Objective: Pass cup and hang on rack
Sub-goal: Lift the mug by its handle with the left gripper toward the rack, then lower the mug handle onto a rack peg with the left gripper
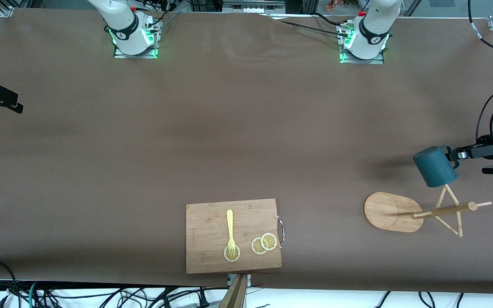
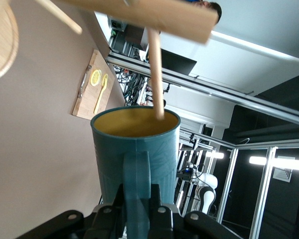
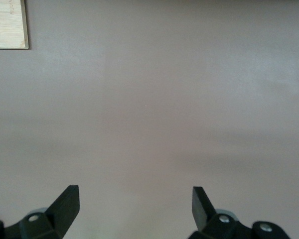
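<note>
So the left tool (image 1: pixel 455 156) has the cup (image 1: pixel 435 167) clamped by its handle, held up in the air right over the rack (image 1: pixel 394 211), mouth tipped toward the pegs. One peg tip pokes just inside the cup's rim. The rack stands on the counter (image 1: pixel 186 141) toward the left arm's end. The right tool (image 3: pixel 134 204) waits with its fingers spread wide, well apart from the rack.
</note>
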Motion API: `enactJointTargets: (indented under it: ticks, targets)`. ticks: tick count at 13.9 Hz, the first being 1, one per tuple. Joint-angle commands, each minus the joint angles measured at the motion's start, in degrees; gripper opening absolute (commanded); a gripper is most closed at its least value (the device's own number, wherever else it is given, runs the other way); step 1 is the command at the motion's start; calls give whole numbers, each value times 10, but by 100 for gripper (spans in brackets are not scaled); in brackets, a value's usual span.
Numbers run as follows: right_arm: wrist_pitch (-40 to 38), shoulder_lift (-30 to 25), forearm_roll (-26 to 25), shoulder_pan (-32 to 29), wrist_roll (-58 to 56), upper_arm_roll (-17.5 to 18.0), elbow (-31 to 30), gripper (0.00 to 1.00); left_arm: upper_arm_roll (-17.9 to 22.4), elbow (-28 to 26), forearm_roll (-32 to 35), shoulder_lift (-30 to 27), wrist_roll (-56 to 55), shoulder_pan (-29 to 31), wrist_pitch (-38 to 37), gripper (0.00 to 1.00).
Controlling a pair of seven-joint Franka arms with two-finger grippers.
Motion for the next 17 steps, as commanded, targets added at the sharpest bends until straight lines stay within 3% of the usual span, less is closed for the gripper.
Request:
enactJointTargets:
  ticks: [1,8,14,17]
  targets:
    - [-5,0,5,-6,-6,3,5,100,-5,63,14,39,-56,-6,-12,0]
    - [-6,0,6,-7,-6,3,4,100,-4,133,15,83,-174,-16,-9,0]
    - [-4,0,5,-6,-6,3,4,100,-1,143,16,87,-197,-19,-7,5]
    - [-4,0,5,-6,-6,3,4,100,32,156,17,88,-197,-43,-6,5]
